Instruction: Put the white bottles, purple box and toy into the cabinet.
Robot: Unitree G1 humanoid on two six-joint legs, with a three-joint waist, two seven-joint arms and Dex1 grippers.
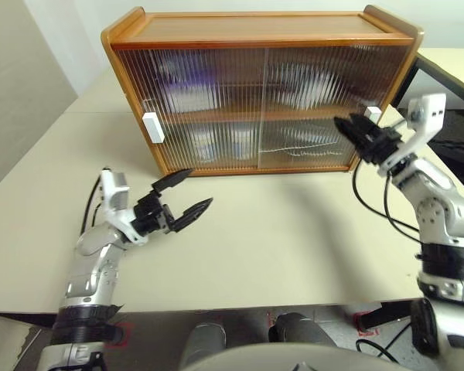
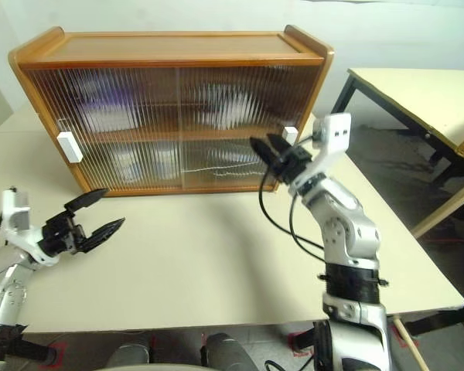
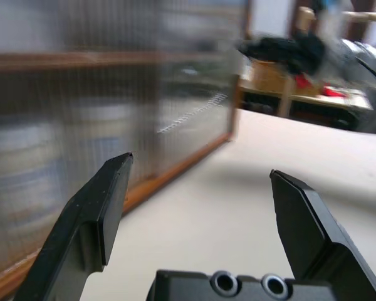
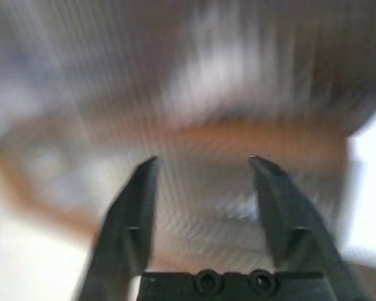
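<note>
A wooden cabinet (image 1: 255, 89) with two shelves stands at the back of a pale cream worktop (image 1: 278, 239). Its warm orange-brown frame has a raised lip at each end of the top. Two ribbed translucent sliding doors are drawn across the front, each with a small white rectangular handle, one at the left edge (image 1: 152, 127) and one at the right edge (image 1: 373, 114). No writing can be read anywhere.

Behind the ribbed panels the contents are only blurred shapes. On the upper shelf a purple smudge (image 1: 178, 81) sits at the left, with whitish patches further right. On the lower shelf two pale squat forms (image 1: 216, 143) stand at the left, and a wire-like outline lies at the right. What each shape is cannot be told for sure.

The left tool (image 1: 182, 195) hangs above the worktop in front of the cabinet's lower left corner, its two black fingers spread apart and empty. The right tool (image 1: 348, 127) is just beside the right handle, fingers parted, gripping nothing.
</note>
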